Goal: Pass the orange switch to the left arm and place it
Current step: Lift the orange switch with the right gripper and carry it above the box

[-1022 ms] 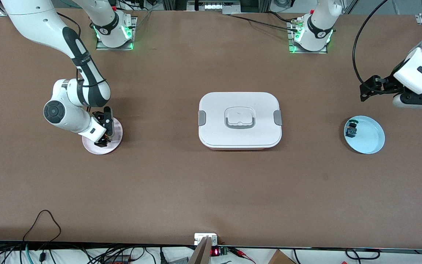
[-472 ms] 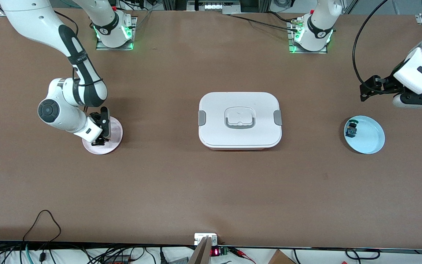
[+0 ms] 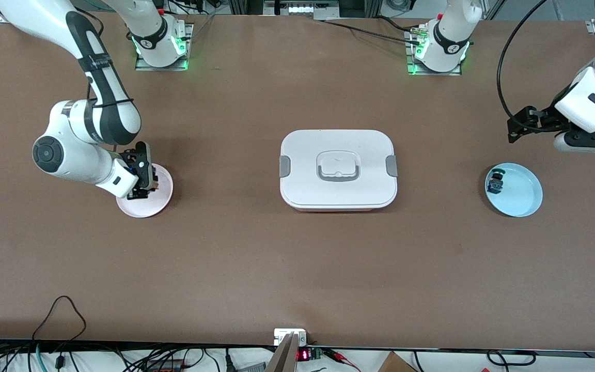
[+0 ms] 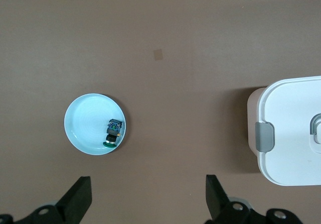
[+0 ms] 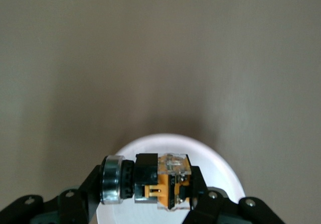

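Note:
My right gripper (image 3: 141, 182) is shut on the orange switch (image 5: 150, 184), a small black part with an orange band and a metal ring, and holds it just above the pink plate (image 3: 154, 204) at the right arm's end of the table; the plate also shows in the right wrist view (image 5: 220, 169). The white lidded box (image 3: 338, 168) with grey clips sits in the middle of the table; its corner shows in the left wrist view (image 4: 296, 133). My left gripper (image 4: 148, 204) is open and empty, up in the air over the left arm's end, where that arm waits.
A light blue plate (image 3: 520, 194) at the left arm's end holds a small black part with green and blue (image 3: 495, 182); both show in the left wrist view, the plate (image 4: 85, 123) and the part (image 4: 114, 132). Cables hang along the table's near edge.
My right arm has swung outward and risen a little, lifting the gripper with the orange switch off the pink plate. The left arm has not moved.

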